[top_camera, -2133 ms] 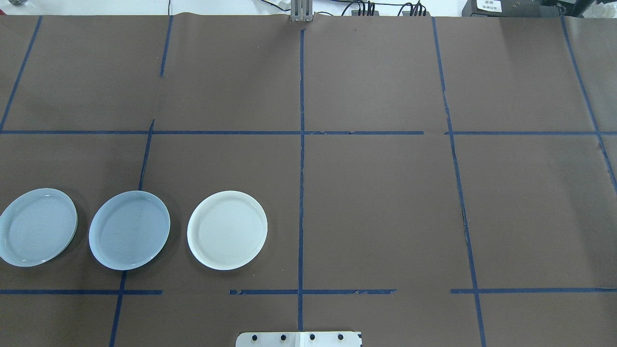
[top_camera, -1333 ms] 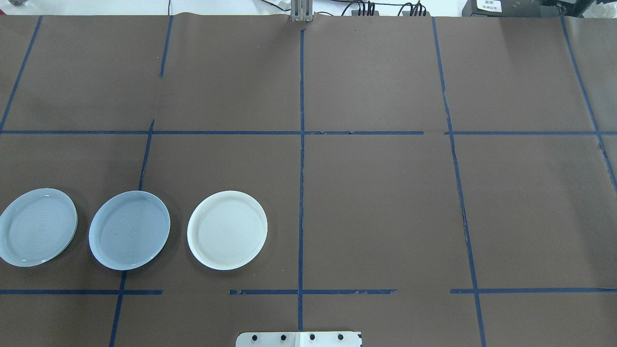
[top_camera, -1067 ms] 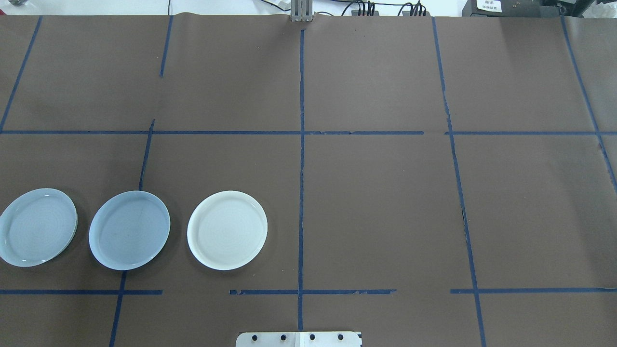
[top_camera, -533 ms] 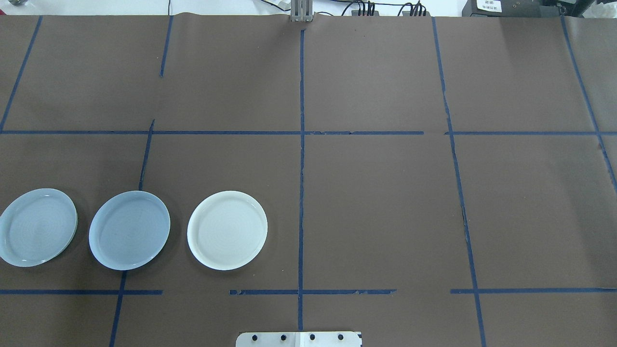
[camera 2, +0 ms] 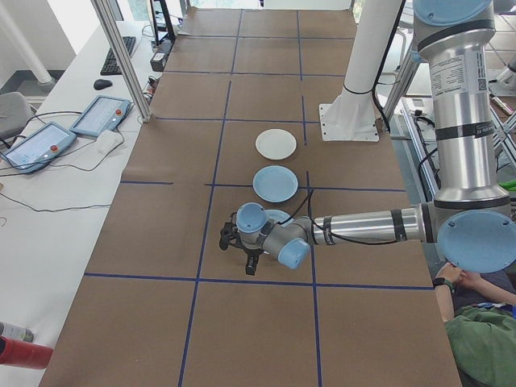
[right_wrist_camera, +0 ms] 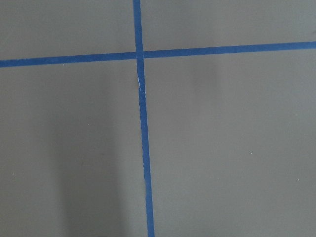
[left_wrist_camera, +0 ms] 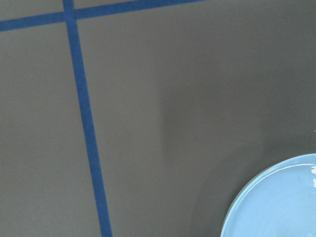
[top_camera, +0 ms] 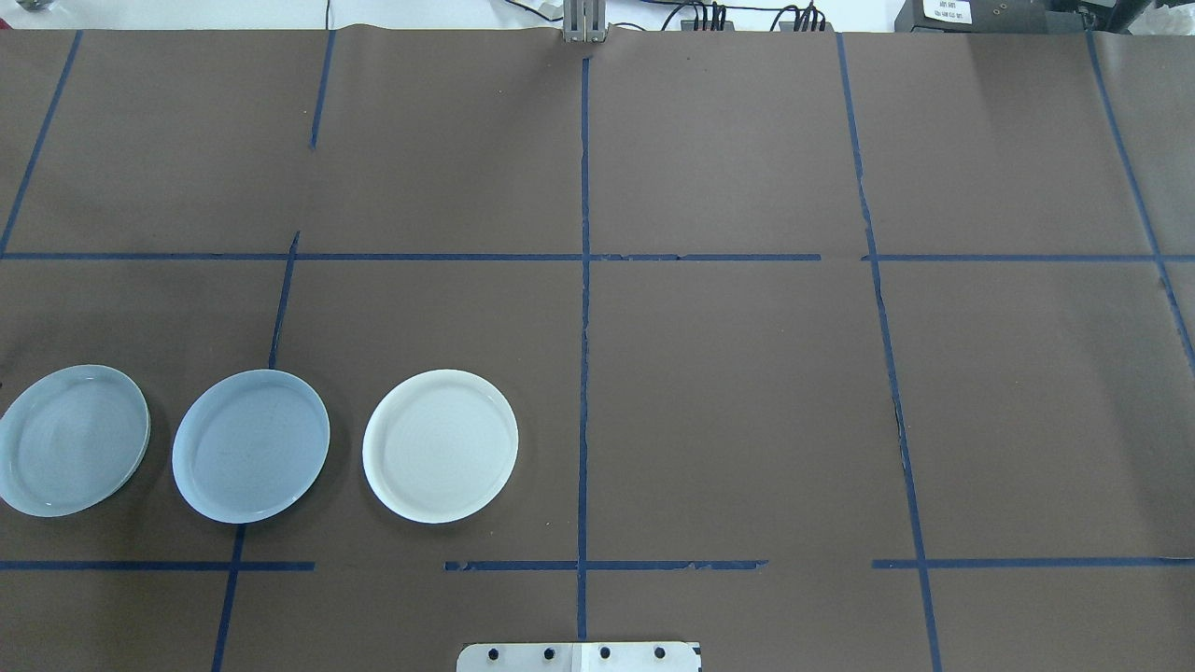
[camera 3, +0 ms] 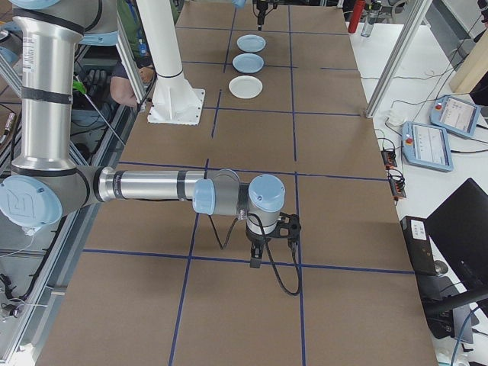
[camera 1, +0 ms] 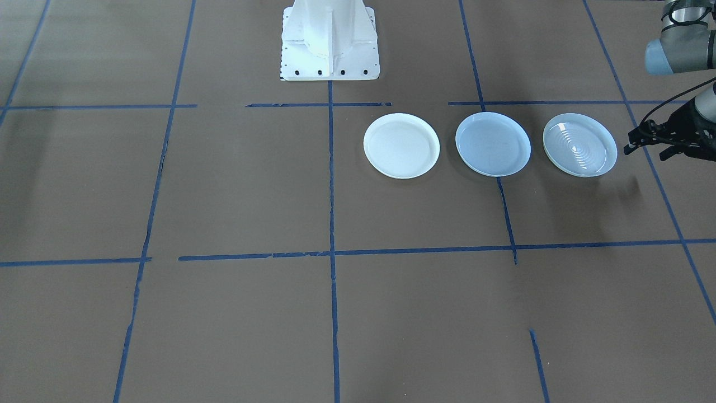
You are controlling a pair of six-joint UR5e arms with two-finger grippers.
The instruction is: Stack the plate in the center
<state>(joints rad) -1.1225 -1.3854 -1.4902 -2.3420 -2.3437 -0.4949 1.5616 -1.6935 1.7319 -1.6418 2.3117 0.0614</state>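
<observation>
Three same-sized plates lie in a row. The plain pale blue plate, the center [camera 1: 493, 144] [top_camera: 250, 445], sits between a white plate [camera 1: 401, 145] [top_camera: 440, 445] and a pale ringed plate [camera 1: 580, 144] [top_camera: 73, 440]. My left gripper [camera 1: 643, 153] [camera 2: 237, 255] hovers open just outside the ringed plate, on the side away from the center, holding nothing. The left wrist view catches only that ringed plate's rim [left_wrist_camera: 276, 202]. My right gripper [camera 3: 271, 242] hangs far off over bare paper; I cannot tell its state.
Brown paper with blue tape lines [top_camera: 583, 280] covers the table. The white robot base [camera 1: 329, 39] stands at the near edge. Tablets [camera 2: 101, 115] and cables lie beyond the paper, and a person [camera 2: 476, 322] sits by the left arm's base.
The three plates have not moved. A small dark sliver now shows at the overhead view's left edge beside the ringed plate, and the shadow there has deepened.
</observation>
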